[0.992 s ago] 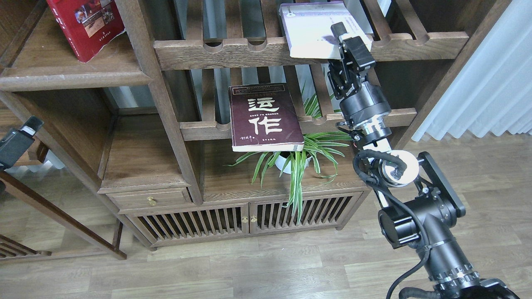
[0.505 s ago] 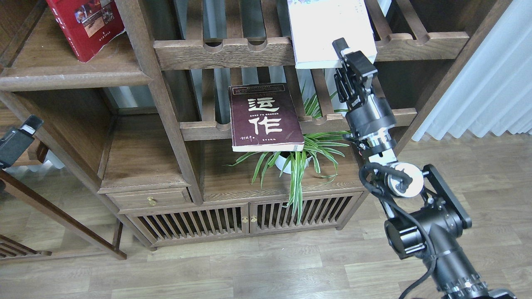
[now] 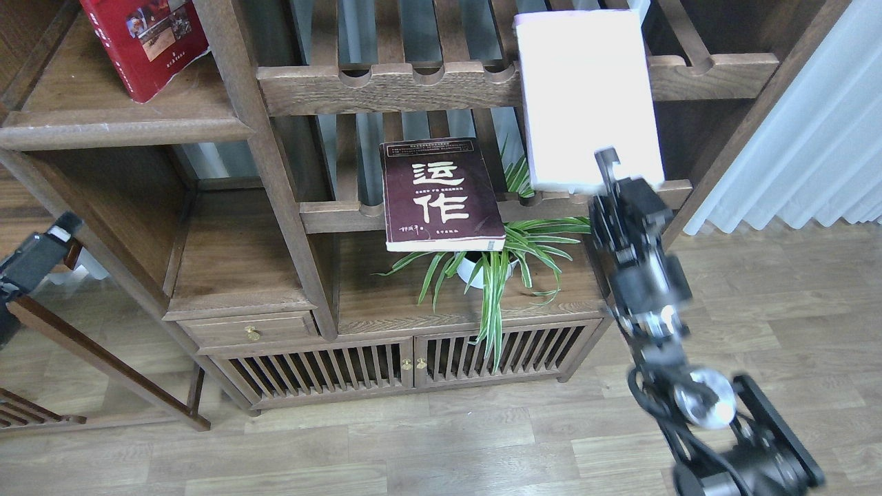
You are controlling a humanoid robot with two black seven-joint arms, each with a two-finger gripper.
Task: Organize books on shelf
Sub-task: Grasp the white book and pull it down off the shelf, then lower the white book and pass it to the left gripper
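Observation:
My right gripper [image 3: 612,180] is shut on the lower edge of the pale white-lavender book [image 3: 586,96] and holds it in the air in front of the upper slatted rack, with its cover facing me. The dark maroon book [image 3: 441,196] with white characters lies flat on the lower slatted rack. The red book [image 3: 145,45] leans on the solid dark-brown shelf [image 3: 124,120] at the upper left. My left gripper [image 3: 41,248] is at the far left edge, low and away from the books; its fingers cannot be told apart.
A spider plant in a white pot [image 3: 482,265] stands on the cabinet top under the maroon book. Slatted cabinet doors [image 3: 413,362] are below. A white curtain [image 3: 813,138] hangs at the right. A wooden frame [image 3: 103,358] stands at the lower left.
My right arm has drawn back and down, taking the pale book off the upper slatted rack toward me. My left gripper has shifted slightly.

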